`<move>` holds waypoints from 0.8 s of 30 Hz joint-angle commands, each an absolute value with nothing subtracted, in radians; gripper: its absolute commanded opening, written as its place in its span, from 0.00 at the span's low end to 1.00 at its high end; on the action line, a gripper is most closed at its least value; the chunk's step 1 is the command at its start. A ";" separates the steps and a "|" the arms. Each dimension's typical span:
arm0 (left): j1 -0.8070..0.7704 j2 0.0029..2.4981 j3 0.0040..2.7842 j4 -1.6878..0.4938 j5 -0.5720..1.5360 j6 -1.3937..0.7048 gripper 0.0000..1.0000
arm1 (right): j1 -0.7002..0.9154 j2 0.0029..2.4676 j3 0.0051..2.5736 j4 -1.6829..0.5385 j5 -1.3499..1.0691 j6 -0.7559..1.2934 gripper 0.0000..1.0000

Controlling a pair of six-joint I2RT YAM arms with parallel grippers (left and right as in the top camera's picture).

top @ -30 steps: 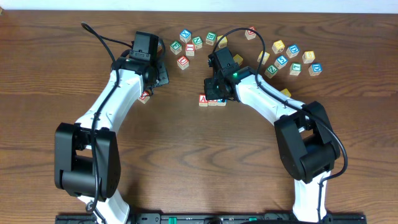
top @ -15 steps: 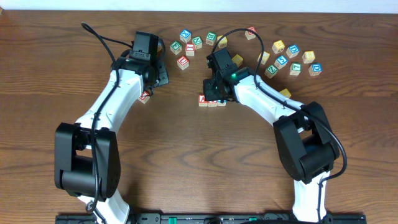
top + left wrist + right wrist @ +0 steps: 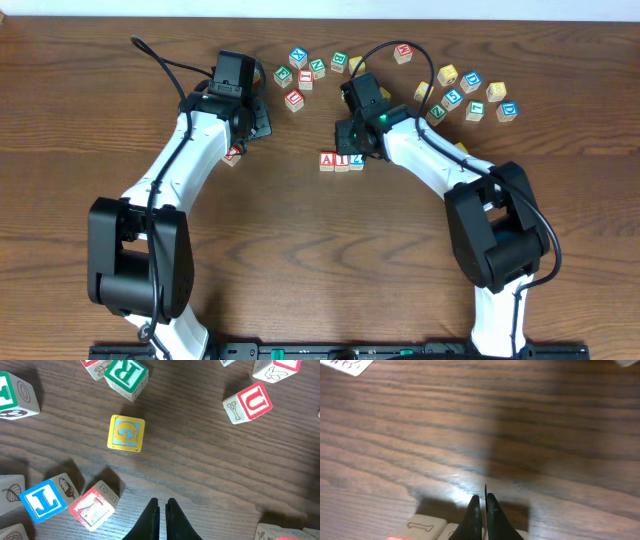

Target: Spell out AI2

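Three-cube AI2 row (image 3: 342, 160) now uncovered, right end effector (image 3: 481, 501) farther back

Loose lettered cubes (image 3: 470, 82) on a wooden table (image 3: 300, 250), yellow G cube (image 3: 126, 433) among them.

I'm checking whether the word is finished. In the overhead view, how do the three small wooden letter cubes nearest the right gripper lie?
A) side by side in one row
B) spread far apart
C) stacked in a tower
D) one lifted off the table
A: the red-lettered A wooden cube, the red-lettered I cube and the blue-numbered 2 cube sit side by side in one row on the brown wooden table, reading AI2.
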State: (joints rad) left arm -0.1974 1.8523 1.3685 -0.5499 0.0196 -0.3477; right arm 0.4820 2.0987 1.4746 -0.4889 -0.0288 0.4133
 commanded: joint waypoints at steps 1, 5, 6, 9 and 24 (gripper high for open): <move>-0.198 1.846 1.377 -0.554 0.007 -0.361 0.07 | 0.476 2.081 1.498 -0.489 -0.019 0.426 0.01; -0.197 1.846 1.377 -0.553 0.006 -0.361 0.08 | 0.471 2.075 1.520 -0.497 -0.041 0.422 0.01; -0.197 1.846 1.377 -0.553 0.006 -0.360 0.08 | 0.470 2.070 1.526 -0.500 -0.043 0.421 0.01; -0.197 1.846 1.377 -0.553 0.006 -0.360 0.07 | 0.470 2.053 1.536 -0.498 -0.044 0.422 0.01; -0.197 1.846 1.377 -0.553 0.006 -0.360 0.07 | 0.467 2.040 1.539 -0.502 -0.043 0.426 0.01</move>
